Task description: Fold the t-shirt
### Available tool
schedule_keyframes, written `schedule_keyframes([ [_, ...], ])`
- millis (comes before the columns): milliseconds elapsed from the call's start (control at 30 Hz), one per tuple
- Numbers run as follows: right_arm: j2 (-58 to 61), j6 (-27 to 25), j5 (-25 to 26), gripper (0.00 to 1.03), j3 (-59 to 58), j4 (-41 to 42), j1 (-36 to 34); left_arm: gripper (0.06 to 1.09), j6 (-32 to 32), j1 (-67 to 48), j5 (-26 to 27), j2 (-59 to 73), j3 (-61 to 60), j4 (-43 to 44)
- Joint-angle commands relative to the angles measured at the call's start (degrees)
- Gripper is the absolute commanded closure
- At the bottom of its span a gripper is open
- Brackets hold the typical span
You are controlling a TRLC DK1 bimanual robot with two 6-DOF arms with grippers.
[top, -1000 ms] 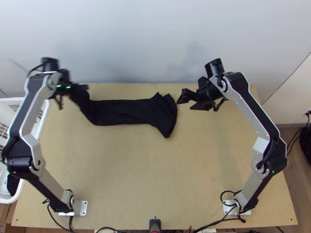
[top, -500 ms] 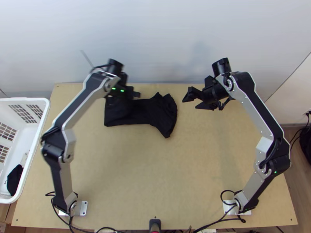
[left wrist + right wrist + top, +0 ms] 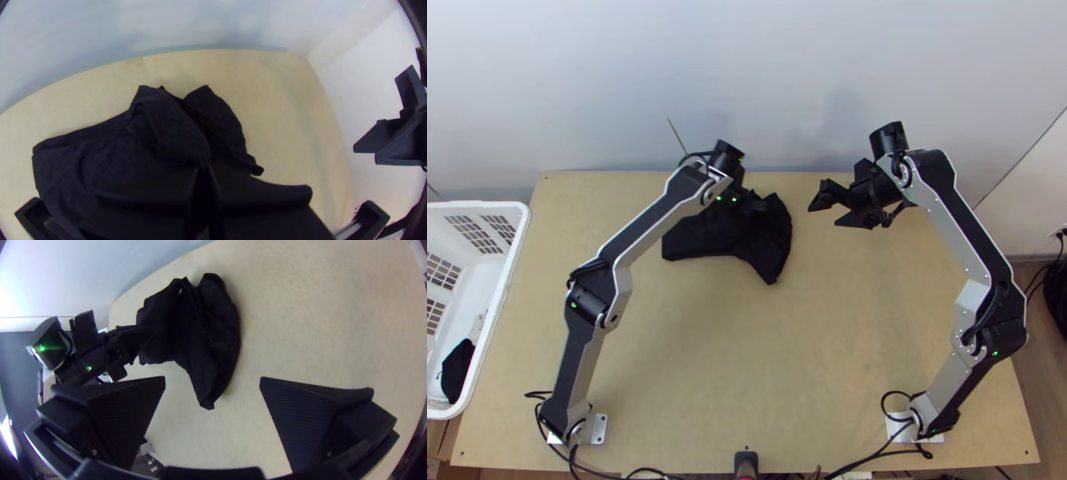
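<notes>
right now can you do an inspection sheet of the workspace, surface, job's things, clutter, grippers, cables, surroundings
surface: light wooden table
job's things: black t-shirt, folded over and rumpled near the far edge
clutter: white basket at the table's left, dark cloth inside
grippers: left gripper, jaws shut on the t-shirt; right gripper, jaws open beside it
cables: black cables by both arm bases and the near edge
surroundings: pale wall behind, wooden floor at right
</notes>
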Motion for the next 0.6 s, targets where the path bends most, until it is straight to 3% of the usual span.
schedule_keyframes([
  [0, -0.52, -0.2, 0.02, 0.04, -1.12, 0.0, -0.59, 1.02, -1.94, -2.84, -0.08, 3.01, 1.09, 2.16],
  [33, -0.52, -0.2, 0.02, 0.04, -1.21, 0.0, -0.68, 0.9, -1.94, -3.02, 0.01, 3.62, 1.09, 2.07],
  [67, -0.52, -0.28, 0.02, 0.04, -1.3, 0.09, -0.68, 0.71, -1.94, -3.19, 0.01, 3.98, 1.0, 1.8],
  [133, -0.52, -0.28, 0.11, 0.04, -1.38, 0.17, -0.59, 0.24, -1.32, -3.54, 0.27, 3.89, 1.09, 1.63],
  [167, -0.52, -0.37, 0.11, 0.04, -1.38, 0.44, -0.51, 0.12, -1.41, -3.63, 0.45, 3.45, 1.09, 1.63],
  [400, 0.88, -0.64, 0.28, 0.04, -0.59, 3.6, 2.04, 0.1, -3.34, -2.84, 1.24, -7.54, 1.18, 2.59],
  [567, 2.29, -2.39, 1.08, 0.04, 0.81, 9.4, 6.26, 0.1, -3.96, 1.29, 1.24, -16.06, 0.91, -2.5],
])
